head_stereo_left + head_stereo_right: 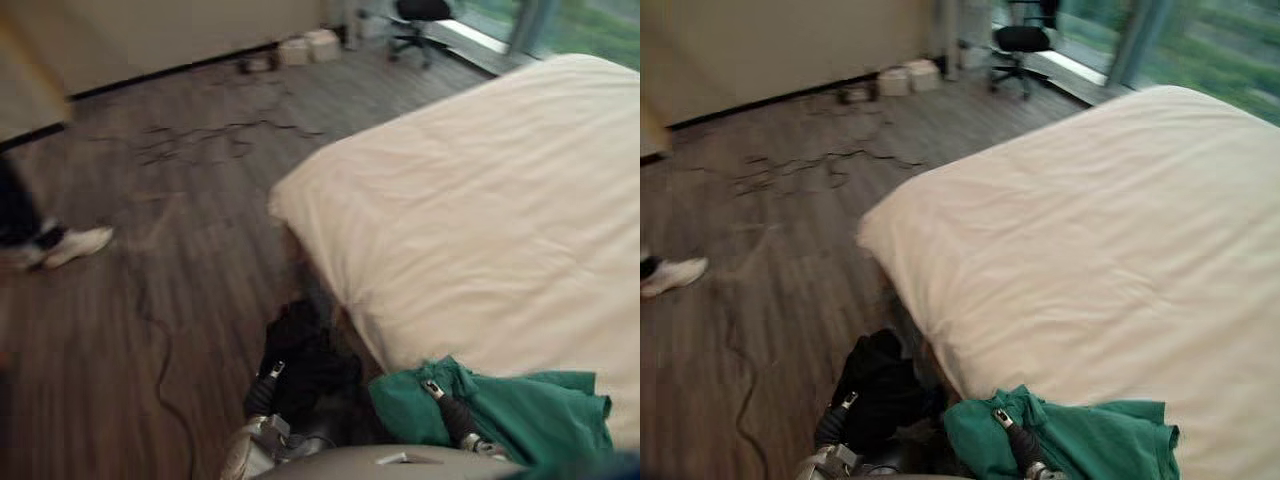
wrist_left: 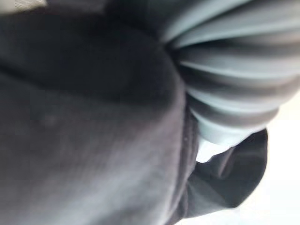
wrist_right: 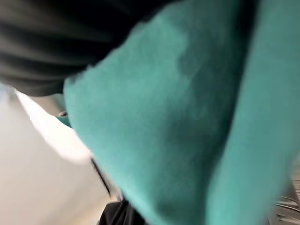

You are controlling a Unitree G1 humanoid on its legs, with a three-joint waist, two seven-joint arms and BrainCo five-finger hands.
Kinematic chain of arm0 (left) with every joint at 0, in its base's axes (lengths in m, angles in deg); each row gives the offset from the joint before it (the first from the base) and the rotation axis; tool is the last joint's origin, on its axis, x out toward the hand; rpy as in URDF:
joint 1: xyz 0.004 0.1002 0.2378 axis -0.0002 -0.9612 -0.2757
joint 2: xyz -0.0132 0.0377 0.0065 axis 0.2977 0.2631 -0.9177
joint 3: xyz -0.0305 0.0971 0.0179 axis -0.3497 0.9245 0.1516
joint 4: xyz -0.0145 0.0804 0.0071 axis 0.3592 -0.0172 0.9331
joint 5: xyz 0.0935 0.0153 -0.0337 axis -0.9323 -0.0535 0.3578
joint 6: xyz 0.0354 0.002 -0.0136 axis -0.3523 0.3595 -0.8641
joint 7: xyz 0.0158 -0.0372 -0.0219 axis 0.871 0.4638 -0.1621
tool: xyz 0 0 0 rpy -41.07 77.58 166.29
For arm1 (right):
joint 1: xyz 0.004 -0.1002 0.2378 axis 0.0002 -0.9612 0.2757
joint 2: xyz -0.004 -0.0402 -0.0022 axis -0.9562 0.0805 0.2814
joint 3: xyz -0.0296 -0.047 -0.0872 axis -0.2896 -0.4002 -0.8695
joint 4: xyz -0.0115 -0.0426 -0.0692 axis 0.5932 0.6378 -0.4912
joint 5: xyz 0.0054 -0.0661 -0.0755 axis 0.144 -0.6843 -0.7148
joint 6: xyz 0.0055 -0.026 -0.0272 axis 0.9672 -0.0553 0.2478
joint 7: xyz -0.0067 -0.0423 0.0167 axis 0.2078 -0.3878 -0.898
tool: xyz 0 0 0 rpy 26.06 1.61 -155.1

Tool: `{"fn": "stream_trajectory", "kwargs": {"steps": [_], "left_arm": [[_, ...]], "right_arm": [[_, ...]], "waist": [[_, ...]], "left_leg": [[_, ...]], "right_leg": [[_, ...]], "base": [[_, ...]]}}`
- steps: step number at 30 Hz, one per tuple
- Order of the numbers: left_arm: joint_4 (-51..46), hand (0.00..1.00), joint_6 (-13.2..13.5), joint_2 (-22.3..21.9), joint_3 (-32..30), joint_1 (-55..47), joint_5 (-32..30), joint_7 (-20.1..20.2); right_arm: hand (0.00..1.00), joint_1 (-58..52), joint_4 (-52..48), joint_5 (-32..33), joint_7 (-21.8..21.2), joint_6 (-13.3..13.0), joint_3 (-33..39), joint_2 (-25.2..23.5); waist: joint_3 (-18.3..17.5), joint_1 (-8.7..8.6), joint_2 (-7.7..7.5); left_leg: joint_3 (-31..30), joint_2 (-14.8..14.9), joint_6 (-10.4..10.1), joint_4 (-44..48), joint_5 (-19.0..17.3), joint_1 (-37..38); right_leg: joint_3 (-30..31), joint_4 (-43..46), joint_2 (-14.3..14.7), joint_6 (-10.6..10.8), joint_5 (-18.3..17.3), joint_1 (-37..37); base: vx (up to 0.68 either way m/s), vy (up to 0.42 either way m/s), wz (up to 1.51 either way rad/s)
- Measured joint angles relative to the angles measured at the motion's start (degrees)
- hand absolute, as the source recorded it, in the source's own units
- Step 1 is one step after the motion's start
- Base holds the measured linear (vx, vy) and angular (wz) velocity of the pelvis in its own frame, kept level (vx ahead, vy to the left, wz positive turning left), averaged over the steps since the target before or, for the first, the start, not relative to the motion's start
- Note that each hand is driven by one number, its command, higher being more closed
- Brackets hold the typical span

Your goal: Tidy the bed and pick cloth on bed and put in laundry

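Black cloth (image 1: 300, 355) covers left hand (image 2: 234, 84), green cloth (image 1: 530, 415) the right hand (image 3: 42, 47); both cloths gripped.

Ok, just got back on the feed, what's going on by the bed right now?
The robot is at the near corner of the bed with a cloth at each hand. A black cloth is bunched over its left hand, beside the bed above the wooden floor. A green cloth drapes over its right hand at the bed's near edge. The bed looks fairly smooth. A person's shoe is off to the left.
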Motion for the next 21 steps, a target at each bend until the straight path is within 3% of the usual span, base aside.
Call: {"fn": "stream_trajectory", "kwargs": {"steps": [2, 3, 4, 5, 6, 7, 8, 10, 11, 12, 16, 18, 21], "left_arm": [[-0.28, 1.0, 0.3, 1.19, -0.16, -0.14, -0.36, -0.81], [-0.94, 1.0, 0.79, 1.69, -0.16, -0.02, -0.31, -0.88], [-1.26, 1.0, 1.06, 2.0, -0.25, -0.03, -0.31, -0.88], [-1.18, 1.0, 1.36, 1.77, -0.48, 0.23, -0.31, -0.92], [-1.29, 1.0, 1.29, 1.48, 0.11, 0.82, -0.36, -1.39], [-1.47, 1.0, 1.29, 1.66, 0.26, 0.91, -0.36, -1.73], [-1.49, 1.0, 1.21, 1.53, 0.22, 0.99, -0.36, -2.26], [-1.83, 1.0, 0.88, 1.87, 0.01, 1.57, -0.88, -2.34], [-1.78, 1.0, 0.4, 2.38, 0.11, 1.84, -1.06, -2.49], [-2.09, 1.0, -0.32, 2.4, 0.24, 1.36, -0.98, -3.21], [-2.49, 1.0, -2.42, 4.64, 4.21, -0.61, -0.72, -3.47], [-2.5, 1.0, -2.68, 4.93, 4.7, 0.06, -0.74, -3.47], [-2.51, 1.0, -2.68, 6.41, 6.39, 1.01, -0.68, -3.54]], "right_arm": [[1.0, 1.0, -0.49, -0.34, -0.11, 0.41, -1.42, 0.55], [1.0, 1.04, -1.31, 0.09, -0.62, 0.83, -2.75, 0.86], [1.0, 0.81, -1.64, 0.54, -0.7, 1.2, -3.25, 0.83], [1.0, 0.39, -2.37, 1.4, -1.12, 2.01, -4.19, 1.12], [1.0, 0.59, -2.7, 2.64, -1.26, 3.04, -4.33, 1.32], [1.0, 0.5, -2.94, 3.06, -1.27, 3.7, -4.37, 0.93], [1.0, 0.47, -3.76, 3.14, -1.51, 4.21, -4.4, 0.89], [1.0, 1.19, -5.77, 3.73, -1.66, 4.4, -4.38, 0.65], [1.0, 1.34, -6.53, 4.1, -1.62, 4.49, -4.32, 0.32], [1.0, 1.36, -7.17, 4.03, -1.63, 5.15, -4.72, 0.65], [1.0, 0.46, -8.33, 4.02, 0.15, 5.46, -6.34, 0.9], [1.0, 0.26, -7.75, 3.99, 1.17, 5.52, -7.29, 0.76], [1.0, -0.86, -7.4, 3.86, 2.34, 5.26, -8.77, 0.87]], "waist": [[-0.51, 0.2, -1.79], [-0.77, -0.44, -1.72], [-0.93, -0.6, -1.39], [-1.4, -1.0, -0.33], [-1.99, -2.17, 0.96], [-2.22, -2.5, 0.77], [-2.16, -3.03, 0.67], [-2.01, -3.13, 0.52], [-1.77, -3.29, 0.25], [-1.95, -2.87, 0.71], [-2.58, -3.08, 2.88], [-2.07, -3.05, 3.1], [-0.82, -3.05, 2.6]], "left_leg": [[7.31, 2.68, -0.19, 12.65, -7.81, -0.86], [9.6, 6.09, -0.79, 18.9, -11.38, -0.65], [10.14, 7.78, -1.52, 20.81, -12.71, -0.32], [11.05, 11.76, -3.04, 20.87, -13.24, 1.06], [11.8, 11.03, -2.94, 18.85, -13.79, 1.05], [12.49, 9.83, -1.58, 17.16, -13.0, 1.55], [11.02, 7.18, 0.85, 11.81, -11.23, 3.08], [7.7, 3.27, 0.59, 1.26, -7.7, 6.4], [8.43, 2.05, 0.69, -1.64, -8.95, 8.21], [12.97, 3.24, -0.31, -2.63, -10.1, 10.47], [7.58, 0.16, -1.0, -8.45, -7.59, 14.14], [5.26, -0.43, -0.25, -9.76, -6.86, 14.77], [0.39, -1.55, -0.11, -9.97, -6.73, 16.02]], "right_leg": [[-2.34, 0.09, -3.94, 1.41, 1.17, 0.52], [-4.99, 0.04, -5.33, 1.97, 1.61, 0.52], [-6.36, 0.03, -5.41, 2.36, 1.93, 0.47], [-9.28, 1.05, -4.85, 2.74, 2.18, 0.8], [-12.15, 3.99, -4.92, 2.67, 2.21, 0.28], [-13.48, 6.17, -5.9, 2.38, 2.29, 0.03], [-13.83, 10.32, -7.16, 0.09, 1.6, -0.89], [-14.48, 3.46, -4.65, -0.23, 2.32, -1.6], [-15.91, 2.34, -4.71, 0.72, 5.06, -1.12], [-17.64, 4.71, -5.54, 0.53, 6.79, -0.28], [-18.68, 14.56, -10.17, 0.03, 7.09, -0.35], [-18.55, 16.65, -11.0, 0.05, 6.97, -0.92], [-17.39, 23.03, -14.71, -0.88, 6.23, -3.2]], "base": [[0.01, 0.043, 0.82], [0.02, 0.0, 0.97], [0.02, 0.035, 1.29], [0.09, 0.075, 1.72], [0.13, 0.159, 1.95], [0.15, 0.192, 2.11], [0.07, 0.172, 2.05], [0.0, 0.092, 1.82], [0.0, 0.098, 1.23], [0.01, 0.106, 1.06], [0.05, 0.098, 0.66], [0.11, 0.028, 0.65], [0.1, 0.008, 0.85]]}}
